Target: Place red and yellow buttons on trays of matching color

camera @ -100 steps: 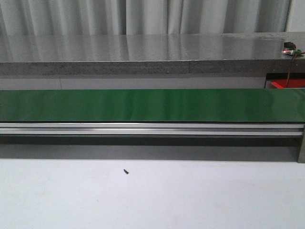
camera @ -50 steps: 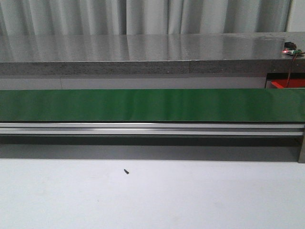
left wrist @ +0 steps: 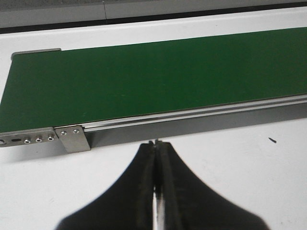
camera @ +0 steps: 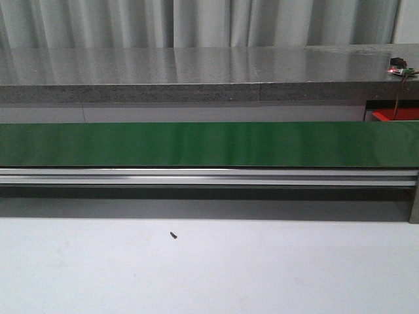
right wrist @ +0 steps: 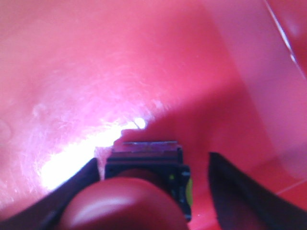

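Note:
In the right wrist view a red button [right wrist: 124, 201] with a black square base lies on the glossy floor of the red tray [right wrist: 144, 62]. My right gripper [right wrist: 152, 160] is open around it. One finger is against the button's base. The other stands apart from it with red tray showing in the gap. A corner of the red tray [camera: 396, 115] shows at the far right of the front view. My left gripper [left wrist: 157, 143] is shut and empty, over the white table just in front of the green belt [left wrist: 158, 76]. The yellow button and yellow tray are out of view.
The green conveyor belt [camera: 209, 144] with its aluminium rail [camera: 209, 176] runs across the front view, with a grey counter [camera: 196, 72] behind it. A small black screw [camera: 173, 235] lies on the white table [camera: 262, 268]. A metal bracket [left wrist: 72, 138] marks the belt's end.

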`<action>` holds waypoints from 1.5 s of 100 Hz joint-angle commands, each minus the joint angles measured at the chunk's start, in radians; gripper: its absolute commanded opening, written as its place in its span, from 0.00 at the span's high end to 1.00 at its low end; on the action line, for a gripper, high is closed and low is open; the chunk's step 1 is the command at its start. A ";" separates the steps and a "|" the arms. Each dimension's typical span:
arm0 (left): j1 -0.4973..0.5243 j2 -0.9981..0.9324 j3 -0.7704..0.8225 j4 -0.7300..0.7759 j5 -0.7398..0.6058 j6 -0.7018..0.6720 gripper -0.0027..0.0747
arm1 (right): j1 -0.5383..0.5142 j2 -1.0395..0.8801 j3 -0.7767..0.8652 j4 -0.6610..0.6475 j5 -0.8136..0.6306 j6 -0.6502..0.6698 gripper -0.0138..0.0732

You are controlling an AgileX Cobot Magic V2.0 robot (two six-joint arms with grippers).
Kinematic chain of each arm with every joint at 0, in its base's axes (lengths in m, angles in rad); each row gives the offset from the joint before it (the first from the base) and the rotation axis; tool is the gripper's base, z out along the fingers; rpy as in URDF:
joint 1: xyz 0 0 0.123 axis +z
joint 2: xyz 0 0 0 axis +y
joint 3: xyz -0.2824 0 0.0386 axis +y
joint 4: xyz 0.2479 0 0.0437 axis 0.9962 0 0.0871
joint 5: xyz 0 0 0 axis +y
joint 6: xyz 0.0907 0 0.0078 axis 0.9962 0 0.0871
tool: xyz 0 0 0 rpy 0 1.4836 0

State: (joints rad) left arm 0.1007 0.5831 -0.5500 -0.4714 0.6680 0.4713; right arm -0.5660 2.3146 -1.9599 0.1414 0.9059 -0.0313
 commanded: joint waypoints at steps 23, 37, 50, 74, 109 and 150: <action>-0.008 -0.001 -0.026 -0.033 -0.059 0.000 0.99 | 0.006 -0.157 -0.049 -0.079 0.026 -0.001 0.20; -0.008 -0.001 -0.026 -0.033 -0.059 0.000 0.99 | 0.009 -0.230 -0.049 -0.092 0.051 -0.001 0.20; -0.008 -0.001 -0.026 -0.033 -0.059 0.000 0.99 | 0.011 -0.302 -0.049 -0.092 0.081 -0.001 0.21; -0.008 -0.001 -0.026 -0.033 -0.059 0.000 0.99 | 0.056 -0.419 -0.048 -0.092 0.140 0.000 0.75; -0.008 -0.001 -0.026 -0.033 -0.059 0.000 0.99 | 0.199 -0.569 -0.008 -0.083 0.192 0.001 0.98; -0.008 -0.001 -0.026 -0.033 -0.059 0.000 0.99 | 0.353 -0.779 0.218 -0.067 0.116 0.001 0.98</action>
State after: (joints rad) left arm 0.1007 0.5831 -0.5500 -0.4714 0.6680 0.4713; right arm -0.2367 1.6283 -1.7653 0.0643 1.0918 -0.0298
